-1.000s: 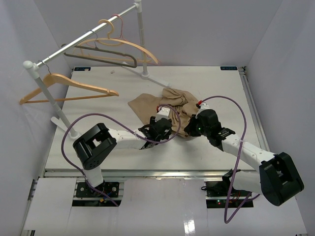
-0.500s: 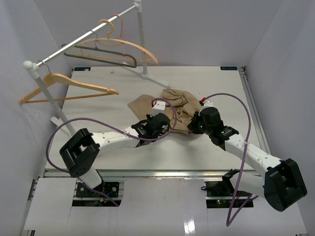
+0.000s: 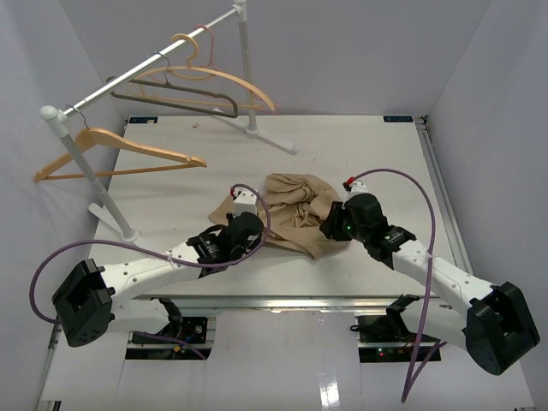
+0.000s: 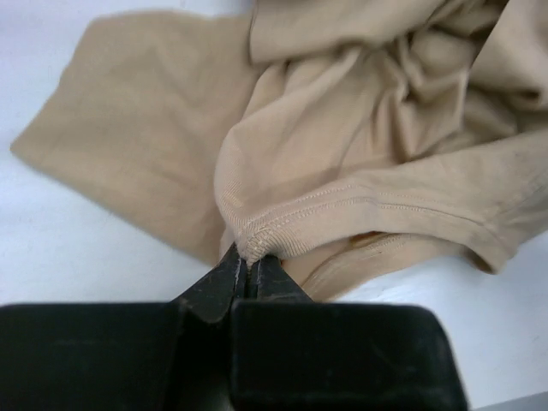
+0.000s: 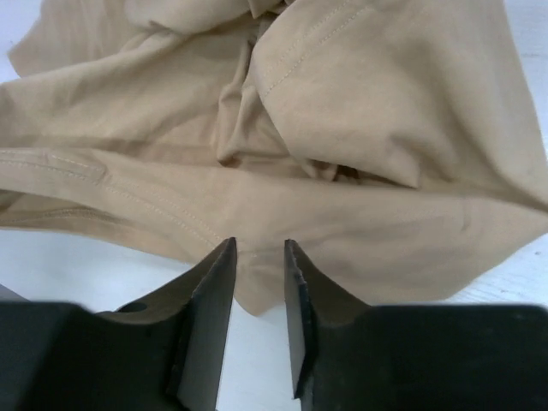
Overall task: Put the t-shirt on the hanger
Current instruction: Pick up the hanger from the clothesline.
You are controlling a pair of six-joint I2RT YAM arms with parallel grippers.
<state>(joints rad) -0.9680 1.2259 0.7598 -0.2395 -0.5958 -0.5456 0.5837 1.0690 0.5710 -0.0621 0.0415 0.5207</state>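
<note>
L fingers [image 4: 218, 282] pinch t-shirt [image 4: 342, 145] hem; R fingers [image 5: 210, 300] apart at edge.

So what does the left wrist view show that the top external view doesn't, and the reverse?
Left wrist only: the left gripper shut on a stitched hem of the t-shirt. Top external only: the hanger hanging on the rail, with neither arm near it, and the right gripper at the t-shirt's right edge. Both: the t-shirt crumpled on the table.
</note>
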